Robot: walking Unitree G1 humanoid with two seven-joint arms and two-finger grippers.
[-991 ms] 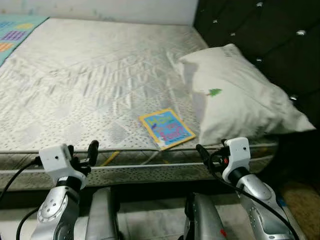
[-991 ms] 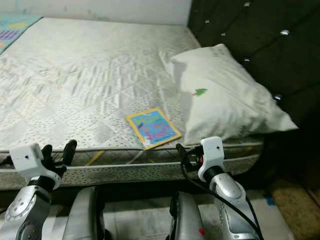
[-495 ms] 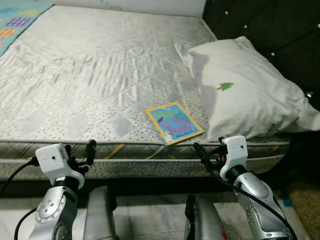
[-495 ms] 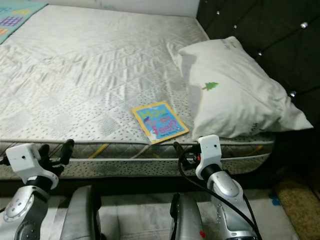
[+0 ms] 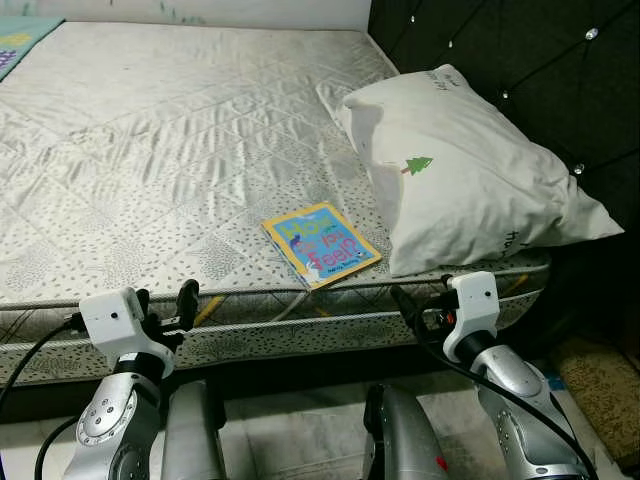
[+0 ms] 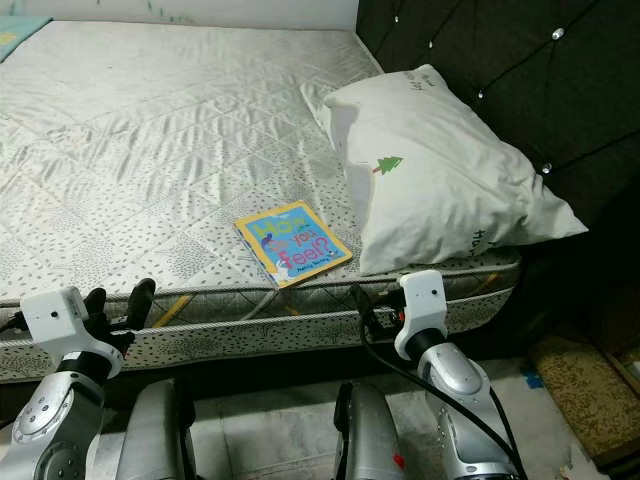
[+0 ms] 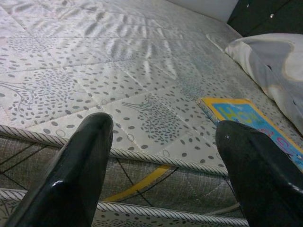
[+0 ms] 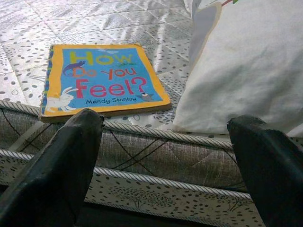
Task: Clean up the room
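Left eye view: bare quilted mattress across most of the frame, grey-white with a speckled leaf print. Picture book with yellow border and blue cover just right of centre, flat near the mattress's front edge. White pillow with a small green tree mark at upper right, its lower corner just beside the book, leaning toward a dark tufted headboard. Left tool at lower left, right tool at lower right, both held low in front of the bed's edge, apart from everything.

Right eye view: same scene, brown mat on the floor at lower right.

Left wrist view: two black fingers spread wide, released, nothing between them; mattress edge piping across the lower frame, book's corner at centre right.

Right wrist view: fingers likewise wide apart and empty; book at upper left, title "How Do You Feel?" legible, pillow at upper right.
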